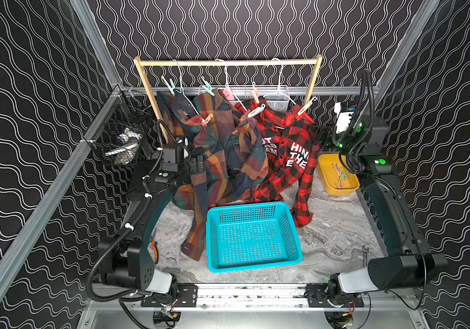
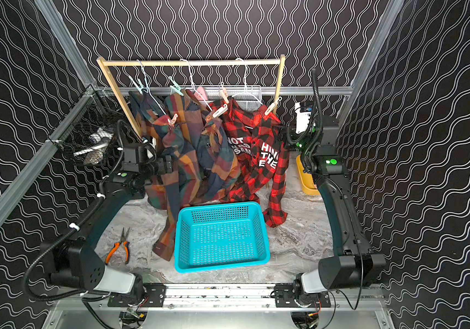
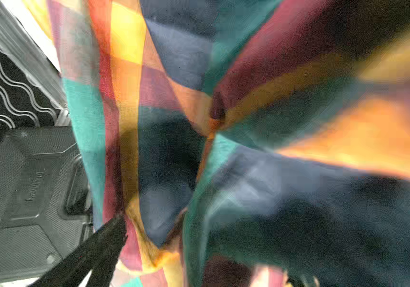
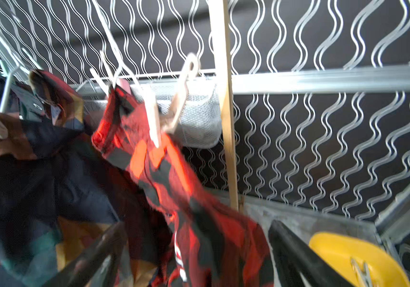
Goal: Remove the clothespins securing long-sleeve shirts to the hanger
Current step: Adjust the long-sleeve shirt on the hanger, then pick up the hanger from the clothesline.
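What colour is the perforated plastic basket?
The perforated plastic basket is turquoise, best in a top view.

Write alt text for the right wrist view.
A red-and-black checked flannel shirt hangs pinned by a cream plastic clothespin, beside a pale wooden rack post. The right arm's open black tool frames it in the foreground, near a yellow plastic tray.

This is a robotics lab test cell, not a home. Aluminium frame bars (image 1: 42, 203) hold walls (image 1: 228, 28) covered in black sheet with white wavy lines, boxing in a marble-look table (image 1: 327, 236). Two black robot arms, the left arm (image 1: 156, 199) and the right arm (image 1: 390, 210), are bolted to a metal rail (image 1: 250, 293) at the front edge, cables (image 1: 105, 255) exposed. A small wooden rack (image 1: 228, 62) of shirts (image 1: 219, 148), a teal basket (image 1: 252, 206), a yellow tray (image 1: 342, 190) and pliers (image 2: 121, 240) lie about as props.
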Robot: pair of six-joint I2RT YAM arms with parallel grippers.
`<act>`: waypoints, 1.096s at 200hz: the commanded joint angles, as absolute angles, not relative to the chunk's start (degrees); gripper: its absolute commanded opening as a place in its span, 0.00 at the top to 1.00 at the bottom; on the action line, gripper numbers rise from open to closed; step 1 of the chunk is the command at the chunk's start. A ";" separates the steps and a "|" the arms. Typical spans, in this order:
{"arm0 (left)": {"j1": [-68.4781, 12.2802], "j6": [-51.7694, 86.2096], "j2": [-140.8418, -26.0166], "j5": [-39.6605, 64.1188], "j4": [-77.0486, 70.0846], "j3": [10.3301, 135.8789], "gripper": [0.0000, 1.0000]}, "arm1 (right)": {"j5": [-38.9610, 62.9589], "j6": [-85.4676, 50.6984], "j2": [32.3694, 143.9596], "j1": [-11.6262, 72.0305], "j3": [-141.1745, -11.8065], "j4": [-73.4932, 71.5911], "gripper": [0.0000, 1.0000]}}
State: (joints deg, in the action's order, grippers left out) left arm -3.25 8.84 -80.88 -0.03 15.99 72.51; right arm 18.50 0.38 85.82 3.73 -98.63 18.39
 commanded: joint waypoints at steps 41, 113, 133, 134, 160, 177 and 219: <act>-3.16 4.39 -71.37 13.67 13.81 70.68 0.01 | 25.49 3.59 94.34 3.87 -106.44 18.69 0.15; -3.16 7.18 -72.60 23.17 7.09 74.82 0.01 | 26.09 6.60 99.38 4.83 -112.02 21.13 0.59; -3.16 7.61 -73.32 23.73 5.82 75.31 0.01 | 25.05 6.51 98.38 4.92 -110.53 20.04 0.69; -3.16 7.63 -73.31 23.73 5.76 75.36 0.01 | 24.96 6.51 98.32 4.92 -110.51 20.04 0.69; -3.16 7.95 -74.18 22.99 4.84 77.00 0.01 | 24.29 5.71 97.46 5.16 -110.48 19.45 0.84; -3.16 8.16 -74.27 23.88 3.27 77.37 0.01 | 24.35 5.15 96.73 5.27 -110.57 19.13 0.95; -3.15 10.20 -74.54 26.81 -1.69 77.48 0.01 | 24.35 2.02 94.68 5.36 -110.31 16.51 1.00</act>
